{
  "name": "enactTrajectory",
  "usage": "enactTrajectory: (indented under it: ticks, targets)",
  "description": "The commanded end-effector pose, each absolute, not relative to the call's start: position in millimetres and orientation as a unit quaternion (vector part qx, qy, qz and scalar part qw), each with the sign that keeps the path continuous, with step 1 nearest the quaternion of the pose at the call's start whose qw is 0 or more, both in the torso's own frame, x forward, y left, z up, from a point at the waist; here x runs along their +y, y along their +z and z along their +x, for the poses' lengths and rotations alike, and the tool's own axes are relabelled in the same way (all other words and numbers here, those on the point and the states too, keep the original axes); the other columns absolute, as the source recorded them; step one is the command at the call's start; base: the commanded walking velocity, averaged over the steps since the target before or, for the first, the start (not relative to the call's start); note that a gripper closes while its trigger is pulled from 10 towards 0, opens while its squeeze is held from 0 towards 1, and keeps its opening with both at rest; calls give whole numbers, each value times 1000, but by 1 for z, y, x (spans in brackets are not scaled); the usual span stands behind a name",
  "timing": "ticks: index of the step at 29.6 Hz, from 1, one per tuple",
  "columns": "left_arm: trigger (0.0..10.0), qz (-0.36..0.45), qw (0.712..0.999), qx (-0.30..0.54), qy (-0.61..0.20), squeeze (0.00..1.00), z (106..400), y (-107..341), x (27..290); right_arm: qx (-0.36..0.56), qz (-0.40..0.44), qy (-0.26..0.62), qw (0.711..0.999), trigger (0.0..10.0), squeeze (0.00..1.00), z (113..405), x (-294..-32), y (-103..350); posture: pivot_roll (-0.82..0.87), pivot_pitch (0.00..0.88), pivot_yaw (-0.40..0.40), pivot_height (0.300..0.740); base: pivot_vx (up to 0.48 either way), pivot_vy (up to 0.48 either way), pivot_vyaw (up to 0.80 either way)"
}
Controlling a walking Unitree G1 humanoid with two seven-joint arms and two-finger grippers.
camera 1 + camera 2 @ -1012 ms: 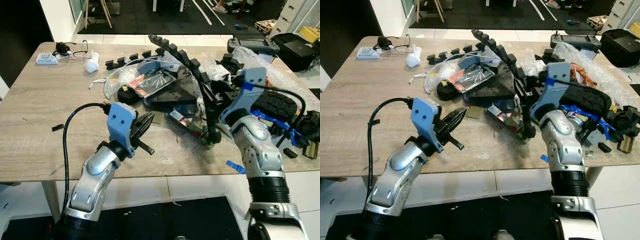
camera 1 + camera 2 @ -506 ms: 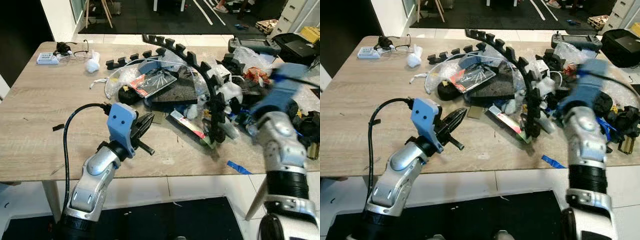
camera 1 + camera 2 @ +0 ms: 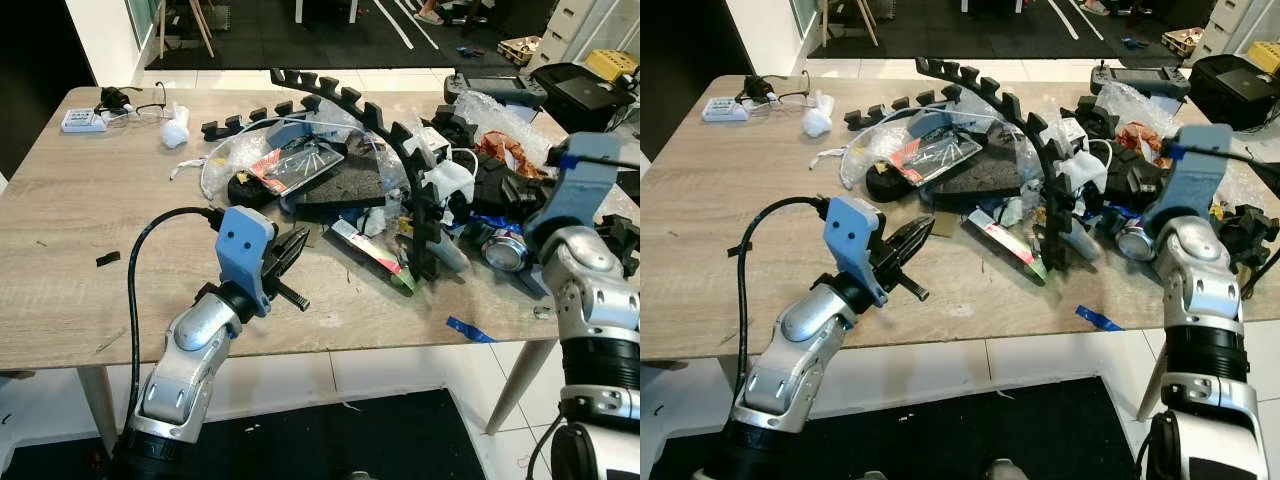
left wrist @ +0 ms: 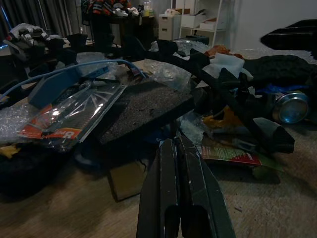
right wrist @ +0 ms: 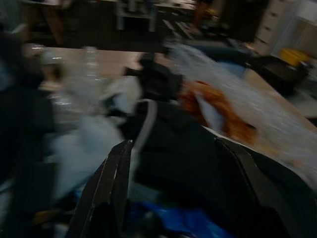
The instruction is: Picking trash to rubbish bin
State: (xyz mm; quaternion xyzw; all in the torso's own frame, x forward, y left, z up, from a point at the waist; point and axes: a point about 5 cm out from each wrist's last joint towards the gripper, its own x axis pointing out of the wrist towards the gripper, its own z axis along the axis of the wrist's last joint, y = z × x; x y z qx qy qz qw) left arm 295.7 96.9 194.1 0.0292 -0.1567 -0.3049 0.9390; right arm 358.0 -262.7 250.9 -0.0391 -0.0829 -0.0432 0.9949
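A heap of trash lies across the table's middle and right: a long black toothed cable chain (image 3: 400, 150), a black foam slab (image 3: 335, 185), a red-and-clear packet (image 3: 295, 165), a flat snack wrapper (image 3: 365, 250) and a crushed can (image 3: 503, 250). My left gripper (image 3: 292, 248) hovers shut and empty over bare wood, just left of the heap's front edge; its fingers (image 4: 181, 198) point at the foam slab. My right arm's blue wrist mount (image 3: 583, 180) stands at the heap's right end, beside the can. In the blurred right wrist view, my right gripper (image 5: 171, 163) is open over dark and white rubbish.
The wooden table (image 3: 90, 250) has bare room at its left and front. At the far left corner lie a white tissue (image 3: 175, 130), glasses (image 3: 150, 95) and a small blue box (image 3: 78, 120). A blue tape strip (image 3: 468, 328) lies near the front edge. Bubble wrap (image 3: 500, 110) covers the far right.
My right arm swung from the heap's middle out to its right end. The cable chain shifted and the can came into sight. The left arm stayed put; the camera shifted slightly.
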Motion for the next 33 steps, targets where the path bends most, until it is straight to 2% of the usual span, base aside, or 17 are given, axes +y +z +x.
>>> enactTrajectory:
  ticks: [1, 2, 3, 8, 21, 22, 23, 33]
  targets:
    - [10000, 36, 940, -150, -305, 0, 296, 190, 98, -113, -41, -1, 993, 10000, 0, 358, -250, 257, -6, 159, -24, 740, 0, 0, 0]
    - [10000, 37, 940, -151, -302, 0, 297, 190, 98, -139, -20, 37, 989, 10000, 216, 359, -238, 263, -6, 159, -24, 740, 0, 0, 0]
    - [10000, 38, 941, -152, -300, 0, 297, 191, 99, -168, 3, 75, 983, 10000, 1000, 359, -227, 269, -6, 162, -21, 740, 0, 0, 0]
    - [10000, 48, 945, -151, -285, 0, 300, 191, 102, -178, 10, 119, 977, 10000, 1000, 366, -210, 264, -4, 164, -21, 740, 0, 0, 0]
    - [10000, 47, 944, -154, -290, 0, 298, 193, 100, -118, 13, 142, 983, 10000, 1000, 385, -203, 225, 9, 186, -23, 740, 0, 0, 0]
    - [10000, 47, 944, -153, -289, 0, 298, 193, 100, -110, 17, 149, 983, 10000, 141, 385, -201, 221, 11, 187, -23, 740, 0, 0, 0]
    - [10000, 48, 944, -153, -288, 0, 298, 193, 101, -104, 18, 156, 982, 10000, 0, 385, -200, 218, 11, 187, -23, 740, 0, 0, 0]
    - [10000, 48, 945, -155, -283, 0, 300, 194, 101, -74, 12, 197, 978, 10000, 0, 386, -192, 202, 9, 184, -22, 740, 0, 0, 0]
